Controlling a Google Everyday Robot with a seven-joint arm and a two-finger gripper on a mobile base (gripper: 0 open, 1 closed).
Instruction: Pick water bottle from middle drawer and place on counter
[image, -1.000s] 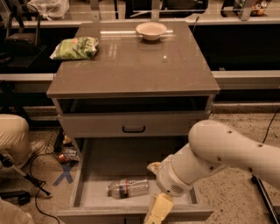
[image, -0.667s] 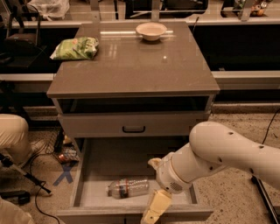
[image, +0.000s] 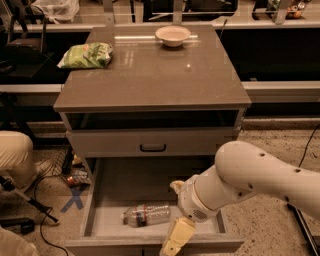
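The water bottle (image: 146, 214) lies on its side in the open middle drawer (image: 105, 200), near the drawer's front, its cap to the left. The counter (image: 150, 75) is the glossy grey-brown top of the cabinet above. My gripper (image: 175, 239) hangs at the end of the white arm (image: 250, 180), low over the drawer's front edge, just right of and in front of the bottle. It does not touch the bottle.
A green chip bag (image: 86, 55) lies at the counter's back left and a white bowl (image: 173, 35) at its back middle. A shallower drawer front with a black handle (image: 152, 147) is shut above the open drawer. A person's leg (image: 15, 155) is at the left.
The gripper has shifted slightly, staying low by the drawer's front edge. The bottle has not moved.
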